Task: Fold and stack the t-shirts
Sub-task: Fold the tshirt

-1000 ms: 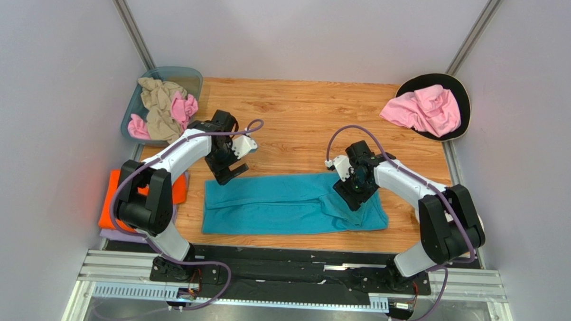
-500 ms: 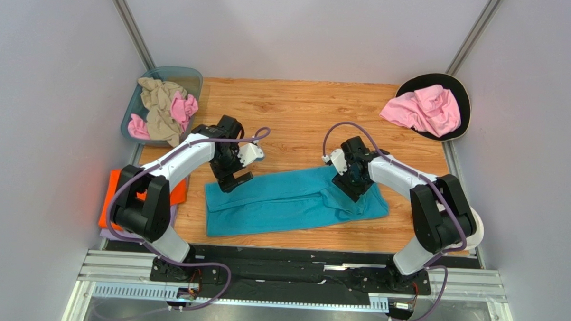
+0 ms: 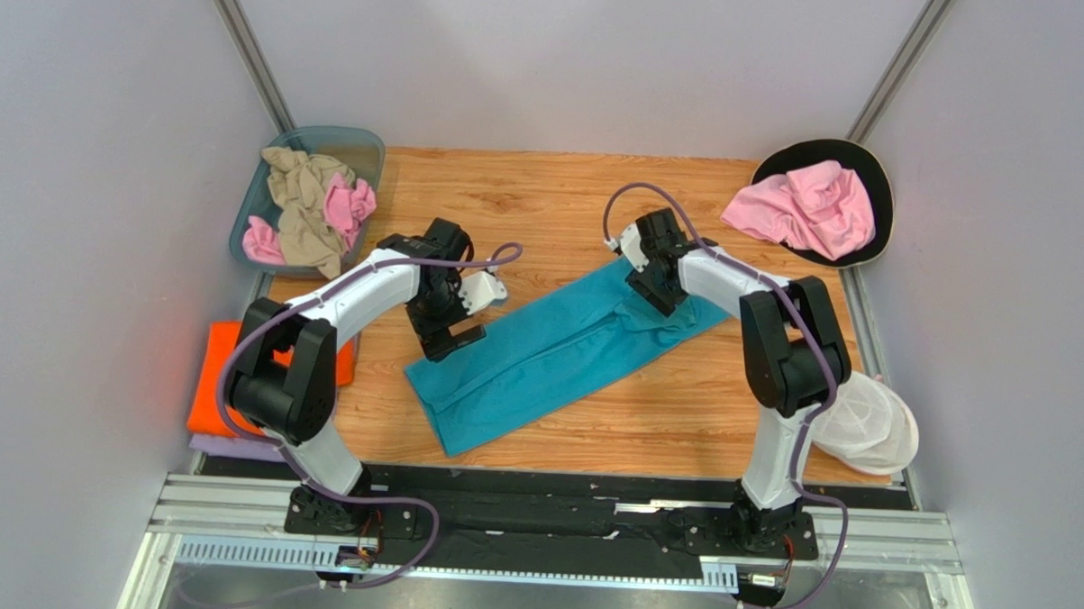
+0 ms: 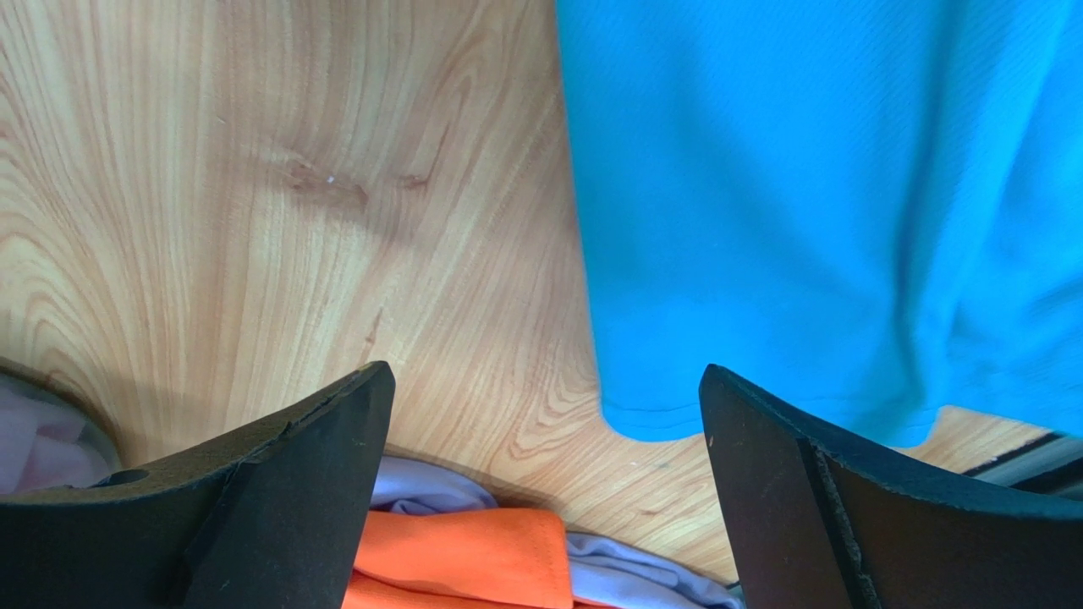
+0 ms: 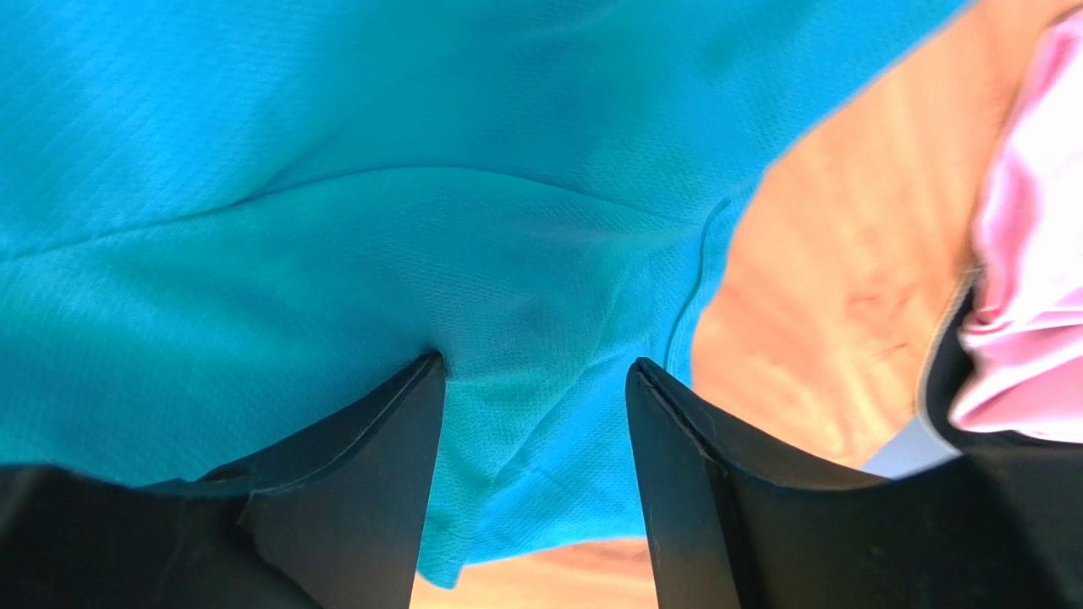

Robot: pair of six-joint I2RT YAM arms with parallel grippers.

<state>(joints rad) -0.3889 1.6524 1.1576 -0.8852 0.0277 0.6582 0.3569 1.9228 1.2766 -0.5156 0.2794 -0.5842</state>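
Watching from above: teal shirt (image 3: 559,357) lay on the table (image 3: 565,197) as a long diagonal strip, one end by the left gripper (image 3: 446,331), the other under the right gripper (image 3: 659,282).

Right fingers (image 5: 381,495) were part open, pressing on a gathered fold at the shirt's far end. The wrist view showed them partly apart with teal cloth bunched in the gap and creases running into both tips. Past the finger at that view's right side came bare wood, then a pink shirt (image 3: 802,206) heaped in a black dish (image 3: 867,167), near those fingers but not touching.

Left fingers (image 4: 292,470) stood wide apart with nothing held. Bare wood sat ahead of one finger. The teal shirt's edge and hem sat ahead of the other and reached partway across the gap. Couldn't tell whether the tips touched the table.

Orange shirt (image 3: 206,381) lay folded on a lavender shirt (image 3: 224,445), stacked at the table's left edge, well apart from the left fingers.

Bin (image 3: 363,147) at the far-left corner, beyond the left fingers, held a beige shirt (image 3: 301,188) and a second pink shirt (image 3: 351,203), both crumpled.

White dish (image 3: 871,424) sat behind the right fingers, by that arm's elbow.
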